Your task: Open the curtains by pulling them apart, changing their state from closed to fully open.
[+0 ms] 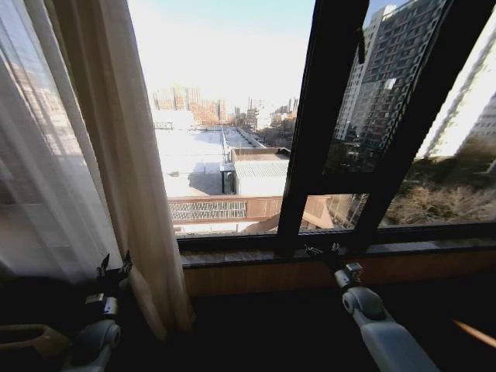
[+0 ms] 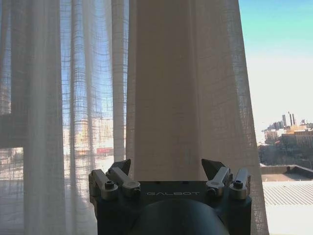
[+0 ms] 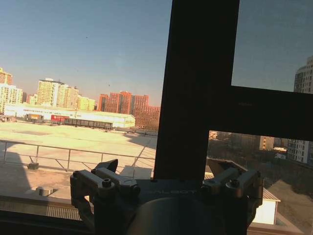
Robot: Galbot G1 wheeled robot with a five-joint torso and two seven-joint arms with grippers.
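The curtains [image 1: 128, 163] hang at the left of the window, a cream-beige bunched fold with sheer pleats [image 1: 35, 170] further left. The glass to the right of them is bare. My left gripper [image 1: 113, 268] is low beside the bunched fold's left edge. In the left wrist view it [image 2: 166, 169] is open, facing the curtains [image 2: 166, 88] close up, with no fabric pinched. My right gripper [image 1: 322, 251] reaches to the window sill at the base of the dark mullion. In the right wrist view it [image 3: 161, 171] is open and holds nothing.
A dark window frame with a thick mullion [image 1: 325, 116] crosses the right half of the glass. The sill [image 1: 248, 256] runs along the bottom, with a wooden panel [image 1: 263, 280] under it. City roofs and tall buildings lie outside.
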